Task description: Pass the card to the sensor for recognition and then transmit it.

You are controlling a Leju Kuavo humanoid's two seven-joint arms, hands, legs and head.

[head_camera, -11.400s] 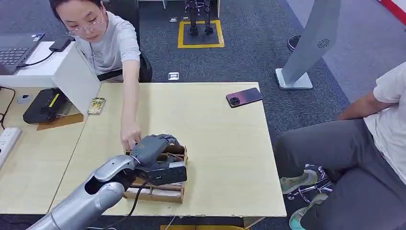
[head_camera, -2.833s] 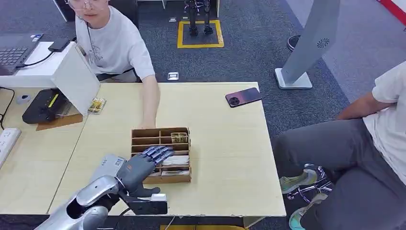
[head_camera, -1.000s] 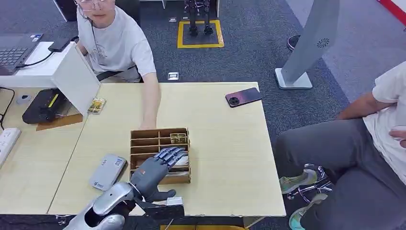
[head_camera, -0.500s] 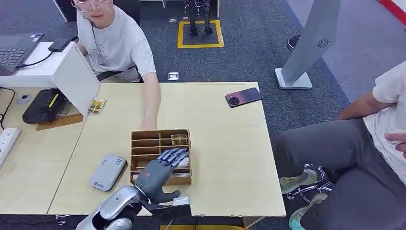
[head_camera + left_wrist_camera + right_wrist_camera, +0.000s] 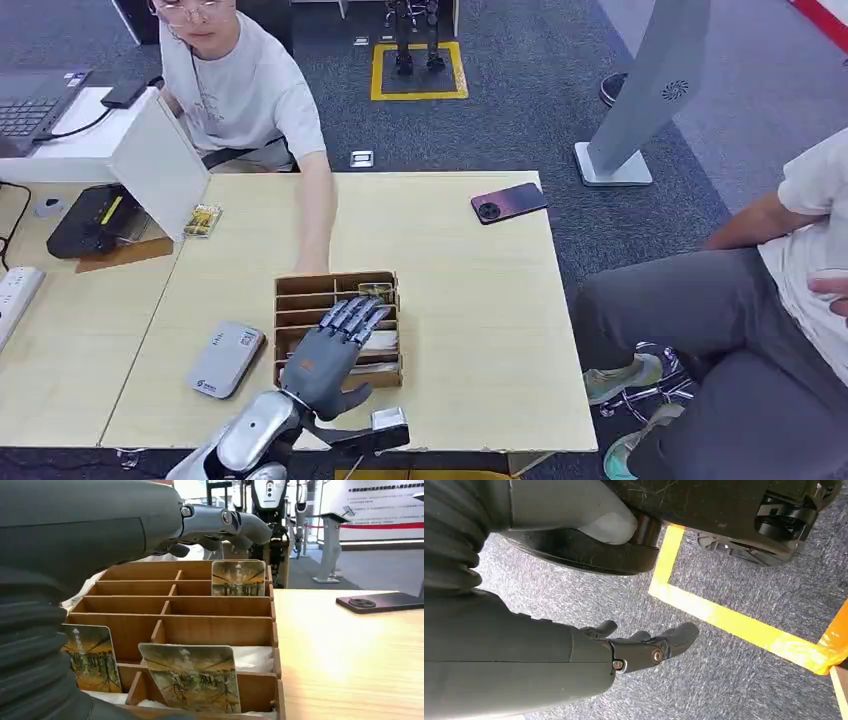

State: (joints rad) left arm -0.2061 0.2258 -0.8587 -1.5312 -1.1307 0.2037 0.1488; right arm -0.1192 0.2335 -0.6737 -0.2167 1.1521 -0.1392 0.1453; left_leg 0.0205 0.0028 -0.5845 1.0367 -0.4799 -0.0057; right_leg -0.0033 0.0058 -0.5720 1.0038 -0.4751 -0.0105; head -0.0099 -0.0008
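- The left hand (image 5: pixel 335 350) is out over the near part of the wooden box (image 5: pixel 290 300), just above it. Its fingers (image 5: pixel 225 522) are stretched out flat and a little apart, and they hold nothing.
- The right hand (image 5: pixel 639 647) hangs down by the grey floor. Its fingers are loosely bent and apart, with nothing in them.
- The wooden box sits on the table (image 5: pixel 470 300) and is split into small slots. Cards stand up in some of them.
- One card (image 5: pixel 192 677) stands in a near slot, close under the left hand. Another card (image 5: pixel 90 657) stands right beside it. A third card (image 5: pixel 238 578) stands in a slot at the far end of the box.
- A flat grey sensor (image 5: pixel 226 358) lies on the table just beside the box, on the robot's left.
- A person (image 5: pixel 240 90) sits past the table and rests a hand at the far edge of the box.
- A dark phone (image 5: pixel 510 202) lies near the far edge of the table, well apart from the box.
- I think the job is only at its start. No card has been picked up yet. The hand must take a card, bring it to the sensor, and then pass it on.
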